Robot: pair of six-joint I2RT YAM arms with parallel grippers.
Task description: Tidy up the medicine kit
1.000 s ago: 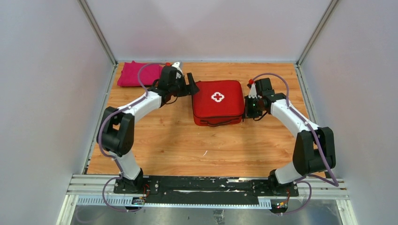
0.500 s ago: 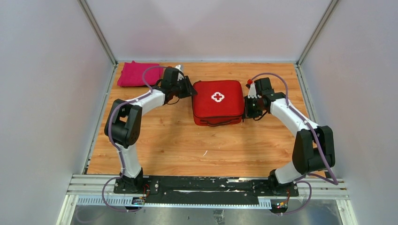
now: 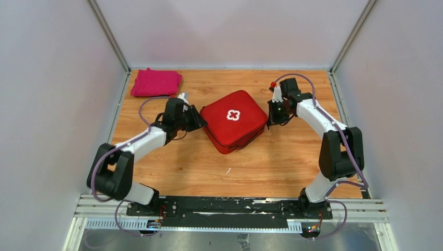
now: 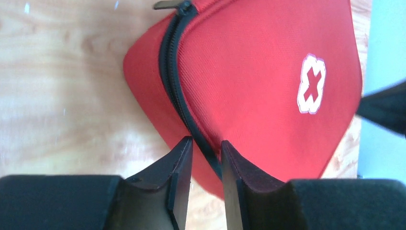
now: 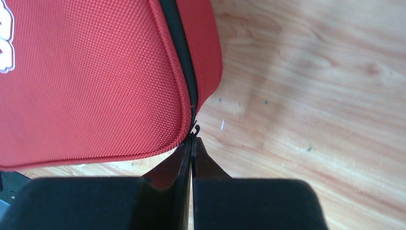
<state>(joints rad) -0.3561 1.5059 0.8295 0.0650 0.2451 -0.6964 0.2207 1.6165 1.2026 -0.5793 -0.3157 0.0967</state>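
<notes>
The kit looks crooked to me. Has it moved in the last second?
Yes. The kit has turned counterclockwise in the top view, no longer square to the table's back edge, and shifted slightly left.

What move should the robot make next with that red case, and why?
Probably the right end effector, shut on the zipper pull, should draw it along the seam: the medicine kit is zipped closed and the left end effector is partly open beside the opposite corner.
</notes>
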